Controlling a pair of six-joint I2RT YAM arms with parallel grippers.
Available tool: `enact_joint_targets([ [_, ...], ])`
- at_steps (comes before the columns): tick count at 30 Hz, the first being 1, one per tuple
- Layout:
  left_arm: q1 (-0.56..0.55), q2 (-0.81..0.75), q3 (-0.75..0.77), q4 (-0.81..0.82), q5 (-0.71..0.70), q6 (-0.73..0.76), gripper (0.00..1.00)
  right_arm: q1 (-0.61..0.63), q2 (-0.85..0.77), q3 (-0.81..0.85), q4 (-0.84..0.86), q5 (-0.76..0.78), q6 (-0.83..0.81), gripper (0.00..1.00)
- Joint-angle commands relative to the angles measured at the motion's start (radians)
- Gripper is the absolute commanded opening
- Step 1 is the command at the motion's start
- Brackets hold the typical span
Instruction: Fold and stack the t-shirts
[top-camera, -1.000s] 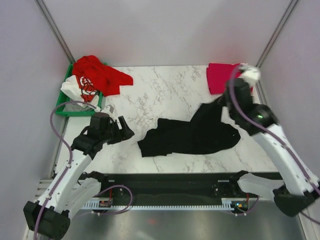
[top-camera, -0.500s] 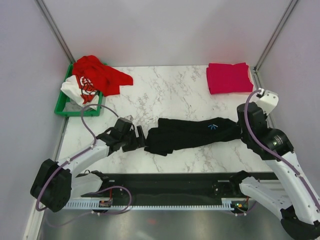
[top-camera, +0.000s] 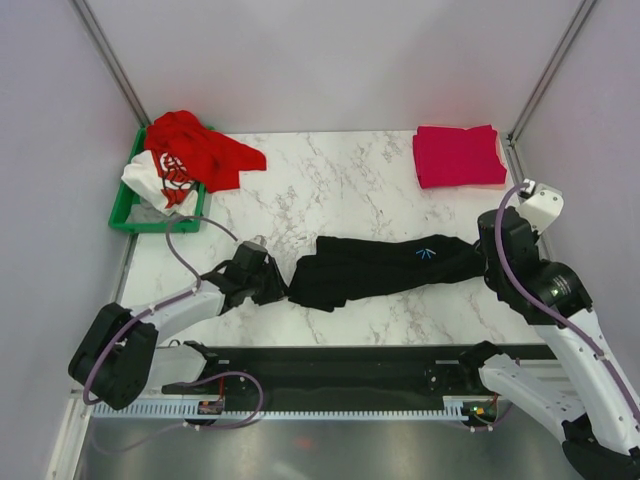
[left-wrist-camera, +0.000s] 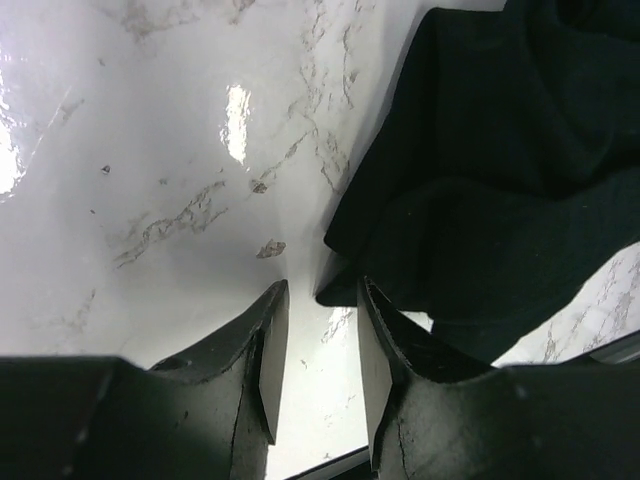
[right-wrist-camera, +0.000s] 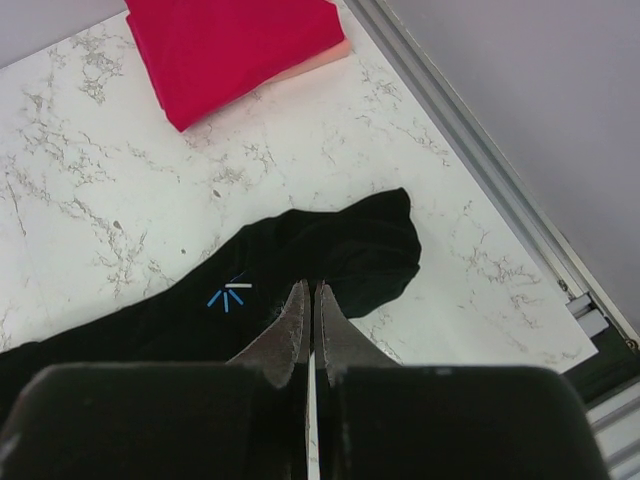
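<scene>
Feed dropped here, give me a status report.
Left gripper open at black t-shirt corner. Right gripper shut at its other end, grip unclear. Shirt laid out long, unfolded. Nothing on it.

Black t-shirt (top-camera: 385, 268), rumpled into a long flat band, one corner just ahead of the parted left fingers (left-wrist-camera: 268, 365), other end, with a small blue mark, nipped by the closed right fingers (right-wrist-camera: 292, 330). Crimson-pink t-shirt (right-wrist-camera: 235, 50), folded flat, well beyond those. Red t-shirt (top-camera: 200, 150) and white red-printed t-shirt (top-camera: 160, 180), crumpled together, far from both.
</scene>
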Motion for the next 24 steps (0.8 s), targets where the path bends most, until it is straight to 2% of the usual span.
enact_joint_targets([
  [1,-0.006,-0.003,-0.017,0.058,-0.012,-0.032,0.4,0.002,0.001,0.006,0.007,0.019,0.01,0.0],
  [7,-0.018,0.027,-0.057,0.14,0.027,-0.032,0.4,0.002,0.011,-0.002,0.016,0.014,0.006,0.0],
  [14,-0.063,0.004,-0.072,0.127,0.058,-0.051,0.4,0.002,0.021,0.003,0.019,0.025,0.0,0.0],
  [18,-0.101,-0.069,-0.074,0.039,-0.005,-0.095,0.38,0.002,0.024,-0.007,0.021,0.016,0.006,0.0],
  [24,-0.107,-0.08,-0.105,0.03,-0.066,-0.097,0.36,0.0,0.024,-0.017,0.032,0.005,0.01,0.0],
])
